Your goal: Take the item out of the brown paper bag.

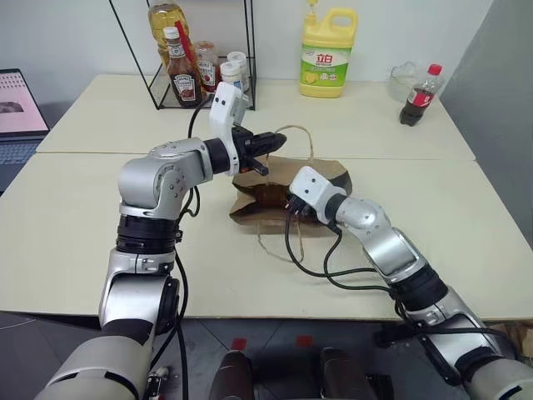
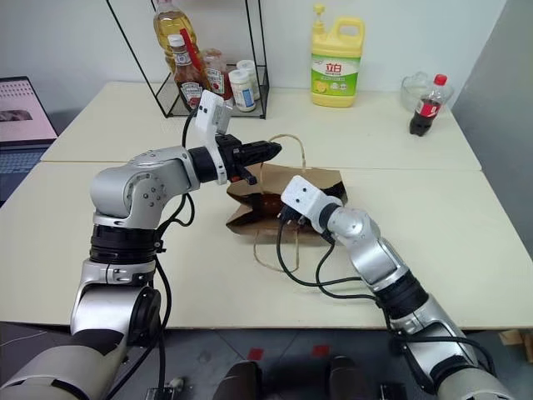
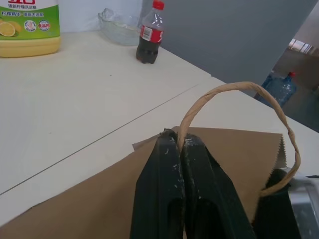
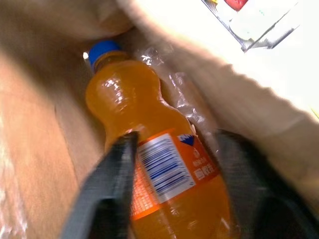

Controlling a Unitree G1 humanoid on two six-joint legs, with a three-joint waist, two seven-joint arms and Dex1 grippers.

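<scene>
Head stereo pair looking down over table (image 1: 75,225), wrist cameras close on bag (image 3: 239,159)

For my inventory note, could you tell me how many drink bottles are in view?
3: the cola bottle at the table's far right, the orange bottle inside the bag, and the large water jug beyond the table. The bag may hide more.

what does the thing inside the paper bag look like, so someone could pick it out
On the cream table, a brown paper bag lies on its side in the middle. Inside it is a small clear bottle of orange drink with a blue cap. The cola bottle at the back is dark with a red cap.
</scene>
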